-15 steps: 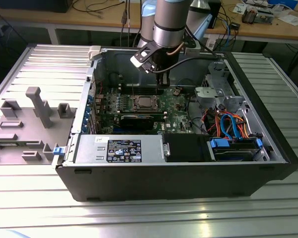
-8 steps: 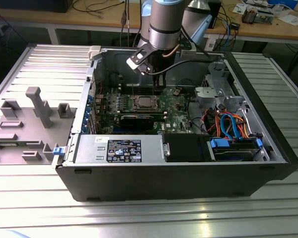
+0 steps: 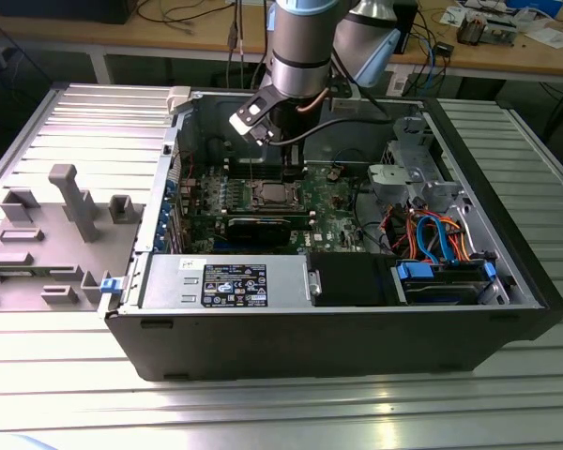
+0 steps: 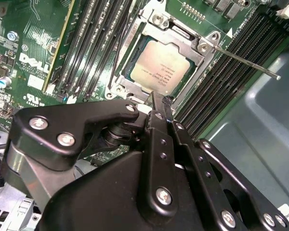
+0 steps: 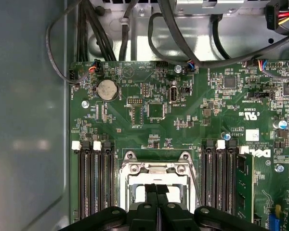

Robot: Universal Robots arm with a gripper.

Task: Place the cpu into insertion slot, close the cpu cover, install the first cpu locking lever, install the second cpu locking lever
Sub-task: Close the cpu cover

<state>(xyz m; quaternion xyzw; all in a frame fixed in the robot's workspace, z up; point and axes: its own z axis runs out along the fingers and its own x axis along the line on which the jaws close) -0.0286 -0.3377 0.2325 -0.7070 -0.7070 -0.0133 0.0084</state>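
**Gripper tips pressed together at the edge of the cpu socket**

Gripper (image 4: 159, 100) fingers are pressed flat against each other in both wrist views, with nothing visible between them. Their tips hang over the near edge of the insertion slot (image 4: 153, 18). Whether they touch the metal there cannot be told.

Just beyond the tips, the cpu (image 4: 159, 67) lies flat inside the slot with its silver-grey top facing up. The cpu cover (image 4: 190, 48) is down over it, and its frame rings the chip so that the metal top shows through the window.

From one corner of the socket a thin locking lever (image 4: 241, 61) sticks straight out across the black memory slots (image 4: 221, 91). Its tip stands free over the grey case wall.

Farther out, the green motherboard (image 5: 192, 120) carries a round coin cell battery (image 5: 106, 89). Dark cables (image 5: 173, 33) loop along its far edge.

In the exterior view, the robot arm (image 3: 300, 47) reaches down into the open computer case (image 3: 310, 347). The case lies on its side on a ribbed metal tabletop (image 3: 263, 412), with a power supply (image 3: 225, 281) along its near wall. Orange and blue drive cables (image 3: 432, 234) sit toward the exterior view's right. A grey fixture tray (image 3: 47, 244) rests on the tabletop at the exterior view's left, apart from the case.
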